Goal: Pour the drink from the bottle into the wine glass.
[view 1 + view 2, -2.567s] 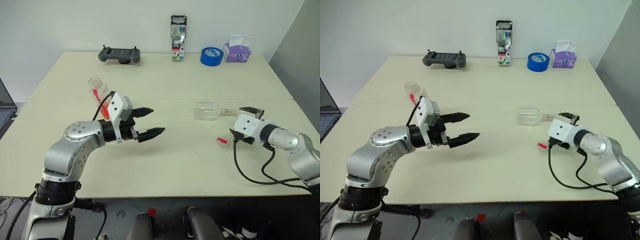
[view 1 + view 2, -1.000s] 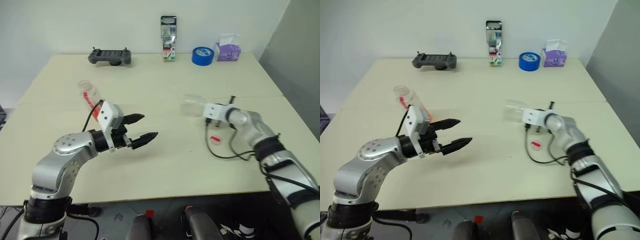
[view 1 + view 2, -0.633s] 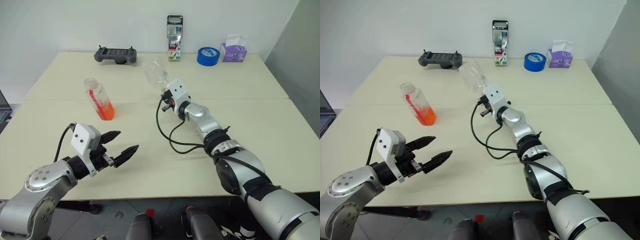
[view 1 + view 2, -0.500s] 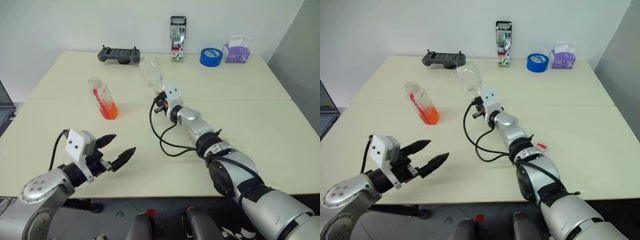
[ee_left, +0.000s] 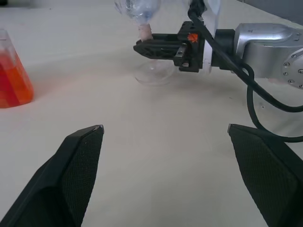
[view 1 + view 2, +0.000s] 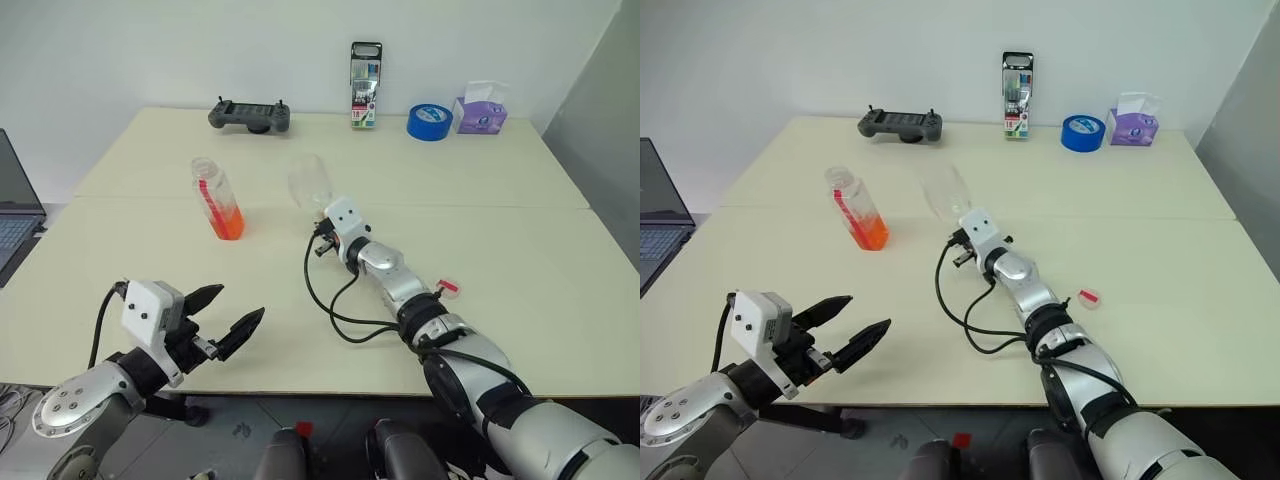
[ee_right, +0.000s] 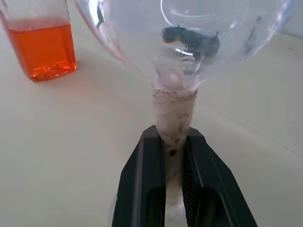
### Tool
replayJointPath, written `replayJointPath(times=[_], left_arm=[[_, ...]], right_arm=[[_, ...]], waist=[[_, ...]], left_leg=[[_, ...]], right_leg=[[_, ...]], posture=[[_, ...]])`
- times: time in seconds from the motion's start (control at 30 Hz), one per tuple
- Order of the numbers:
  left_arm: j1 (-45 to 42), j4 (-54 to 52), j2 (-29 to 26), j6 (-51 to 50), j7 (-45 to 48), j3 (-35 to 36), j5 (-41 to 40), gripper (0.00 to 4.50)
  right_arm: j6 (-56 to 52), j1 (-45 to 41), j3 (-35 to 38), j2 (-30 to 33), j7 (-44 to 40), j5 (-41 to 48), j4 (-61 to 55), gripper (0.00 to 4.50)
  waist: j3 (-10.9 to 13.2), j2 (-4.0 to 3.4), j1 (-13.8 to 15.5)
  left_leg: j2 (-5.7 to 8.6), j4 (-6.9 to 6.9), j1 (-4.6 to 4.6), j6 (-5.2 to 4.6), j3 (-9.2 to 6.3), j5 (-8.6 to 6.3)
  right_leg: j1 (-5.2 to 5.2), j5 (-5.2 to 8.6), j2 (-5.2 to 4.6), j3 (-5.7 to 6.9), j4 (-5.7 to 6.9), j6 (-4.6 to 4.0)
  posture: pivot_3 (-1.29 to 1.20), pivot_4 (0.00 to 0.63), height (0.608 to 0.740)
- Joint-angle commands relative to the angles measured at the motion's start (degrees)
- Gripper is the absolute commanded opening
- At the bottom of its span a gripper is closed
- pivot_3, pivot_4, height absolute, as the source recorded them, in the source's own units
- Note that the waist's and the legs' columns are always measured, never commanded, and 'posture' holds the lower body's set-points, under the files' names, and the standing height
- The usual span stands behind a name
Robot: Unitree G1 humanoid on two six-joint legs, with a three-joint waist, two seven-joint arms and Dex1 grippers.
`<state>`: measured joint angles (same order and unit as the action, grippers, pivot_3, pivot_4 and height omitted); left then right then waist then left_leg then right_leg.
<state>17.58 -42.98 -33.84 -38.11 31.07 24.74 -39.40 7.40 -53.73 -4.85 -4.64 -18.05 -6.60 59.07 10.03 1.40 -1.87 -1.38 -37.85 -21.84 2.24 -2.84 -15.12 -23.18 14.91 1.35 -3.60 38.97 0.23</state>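
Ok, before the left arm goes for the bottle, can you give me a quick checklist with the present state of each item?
1. Wine glass upright, foot on the table: not ok, the right gripper is still moving it.
2. Right gripper jaws shut on the glass stem: ok.
3. Bottle upright, cap off, drink inside: ok.
4. Left gripper jaws open, nothing held: ok.
5. Left gripper at the bottle: not ok, it hangs near the table's front edge, well short.
6. Cap out of the way, beside the right arm: ok.
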Motion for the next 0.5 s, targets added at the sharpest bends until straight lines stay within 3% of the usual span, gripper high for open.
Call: replayJointPath(times=[0.03,0.3,0.5], left_arm=[[0.32,0.13,-0.98,2.03,1.16,1.47,0.17,4.5],[1.19,0.13,-1.48,2.61,1.52,1.76,0.02,4.5],[0.47,0.79,-1.15,3.0,1.08,2.1,-0.21,4.5]], right_arm=[[-7.64,7.05,-0.77,3.54,-1.65,-0.32,-4.71,0.15],[-13.38,13.73,-2.4,4.97,-3.82,0.71,-15.42,0.15],[0.69,11.2,-1.34,0.78,-5.35,4.26,-12.54,0.15]], waist=[[-0.15,-0.04,0.27],[-0.79,-0.2,0.38],[-0.79,-0.23,-0.05]], left_leg=[[0.01,0.0,0.0,0.0,0.0,0.0],[0.05,0.0,0.02,0.0,0.01,0.0],[0.01,0.03,0.02,-0.01,0.07,-0.02]], right_leg=[[0.01,0.0,-0.02,0.0,0.0,0.0],[0.03,0.25,-0.09,-0.02,-0.01,0.34],[0.0,0.28,-0.08,-0.08,-0.01,0.35]], posture=[[0.0,0.15,0.74],[0.0,0.15,0.74],[0.0,0.15,0.74]])
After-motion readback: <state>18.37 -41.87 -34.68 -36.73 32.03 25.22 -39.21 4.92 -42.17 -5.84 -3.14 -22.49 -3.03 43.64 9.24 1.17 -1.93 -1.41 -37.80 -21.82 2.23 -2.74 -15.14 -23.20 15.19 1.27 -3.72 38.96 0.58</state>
